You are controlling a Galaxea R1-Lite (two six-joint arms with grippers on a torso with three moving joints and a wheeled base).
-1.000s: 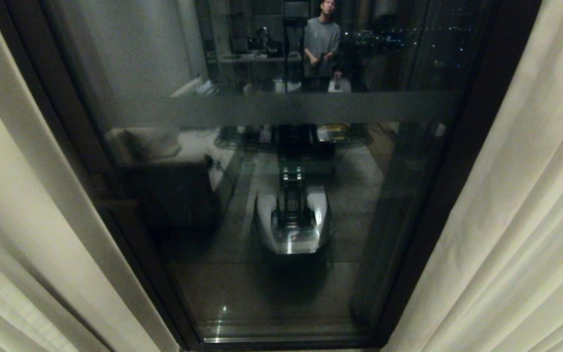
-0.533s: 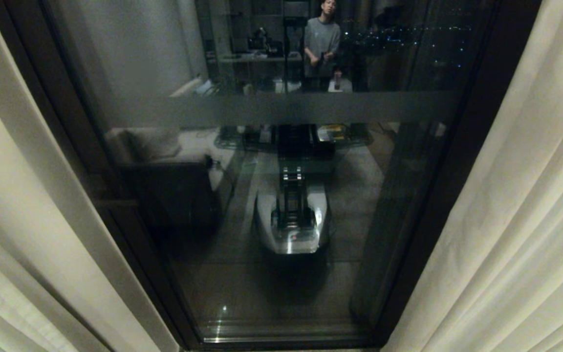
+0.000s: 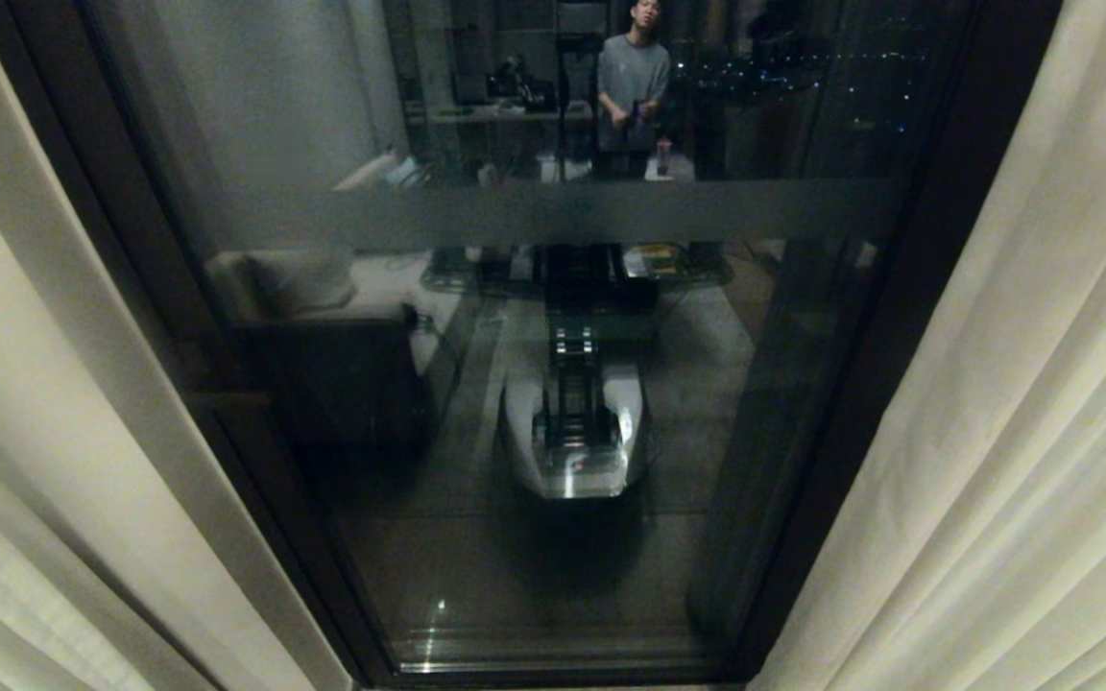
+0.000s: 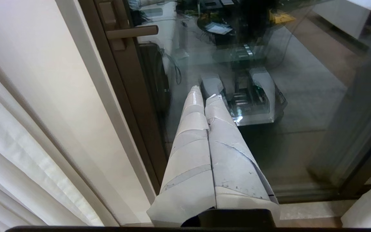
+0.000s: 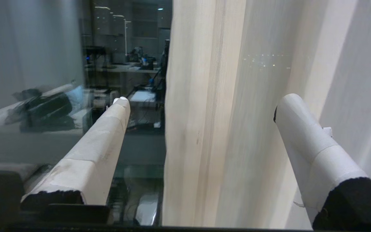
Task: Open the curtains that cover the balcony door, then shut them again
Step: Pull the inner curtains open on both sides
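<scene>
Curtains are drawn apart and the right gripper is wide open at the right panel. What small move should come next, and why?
Probably ease the right gripper forward and shut its fingers on the right curtain's edge. That edge hangs between the spread fingers, ungripped, and the balcony door stands uncovered. The left gripper is shut, idle near the door's handle side.

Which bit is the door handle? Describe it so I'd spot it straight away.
Start at the big glass balcony door between the cream curtains. Follow its dark brown frame on the side nearest the left gripper. The handle is the short brown bar jutting sideways across the glass, the only piece sticking out of that upright frame.
</scene>
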